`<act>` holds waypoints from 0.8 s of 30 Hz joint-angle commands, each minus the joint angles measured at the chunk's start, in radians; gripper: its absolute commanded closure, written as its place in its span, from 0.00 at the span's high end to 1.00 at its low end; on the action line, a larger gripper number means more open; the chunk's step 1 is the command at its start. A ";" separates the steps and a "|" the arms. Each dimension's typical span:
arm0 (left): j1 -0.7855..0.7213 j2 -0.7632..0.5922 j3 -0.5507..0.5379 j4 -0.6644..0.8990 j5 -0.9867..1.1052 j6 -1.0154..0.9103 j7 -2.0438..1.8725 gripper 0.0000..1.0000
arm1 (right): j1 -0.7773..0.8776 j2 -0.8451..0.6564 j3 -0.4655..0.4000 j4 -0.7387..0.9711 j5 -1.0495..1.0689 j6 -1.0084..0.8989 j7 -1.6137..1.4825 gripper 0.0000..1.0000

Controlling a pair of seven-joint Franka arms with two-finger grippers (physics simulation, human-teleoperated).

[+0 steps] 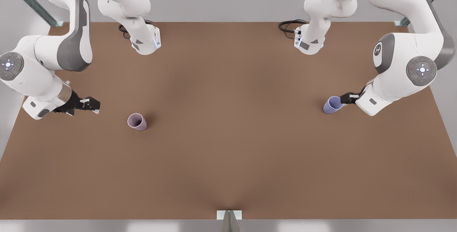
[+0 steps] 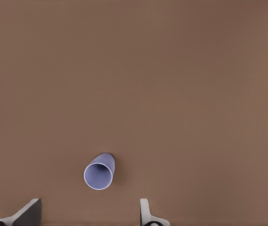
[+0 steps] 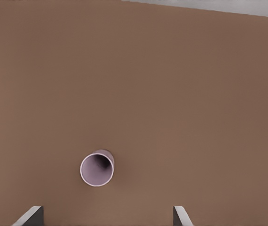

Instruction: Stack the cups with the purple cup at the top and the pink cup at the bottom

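Standing upright on the brown table (image 1: 228, 160), the pink cup (image 1: 137, 121) sits toward the front view's left with its mouth up, while the purple cup (image 1: 332, 105) stands upright toward the front view's right, the two well apart. The right gripper (image 1: 93, 105) hangs near the table's edge at the front view's left, short of the pink cup with a clear gap between them; its fingers (image 3: 30, 215) are spread wide with nothing between them, and the pink cup (image 3: 97, 168) lies ahead of them in the right wrist view. The left gripper (image 1: 345, 98) is right at the purple cup in the front view, though contact cannot be judged there; in the left wrist view its fingers (image 2: 145, 213) stand parted and the purple cup (image 2: 98, 171) sits ahead of them, apart from both. Between the two cups stretches a broad bare run of table, and more bare surface lies toward the near edge, where a small metal bracket (image 1: 229, 215) sits at mid-edge
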 commanded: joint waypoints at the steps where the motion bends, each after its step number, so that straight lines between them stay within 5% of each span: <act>1: 0.000 0.000 0.000 0.000 0.010 0.000 0.001 1.00 | 0.000 0.000 0.000 -0.004 0.000 0.000 0.000 1.00; 6: 0.000 0.012 0.000 -0.006 0.006 0.000 -0.001 1.00 | 0.000 0.014 0.006 -0.171 0.005 0.075 -0.031 1.00; 12: 0.002 0.021 0.005 -0.012 0.003 -0.003 -0.001 1.00 | 0.014 0.049 0.009 -0.481 0.018 0.443 -0.083 1.00; 24: 0.007 0.054 0.008 -0.011 0.003 -0.005 0.001 1.00 | 0.017 0.199 0.008 -0.553 0.020 0.620 -0.123 1.00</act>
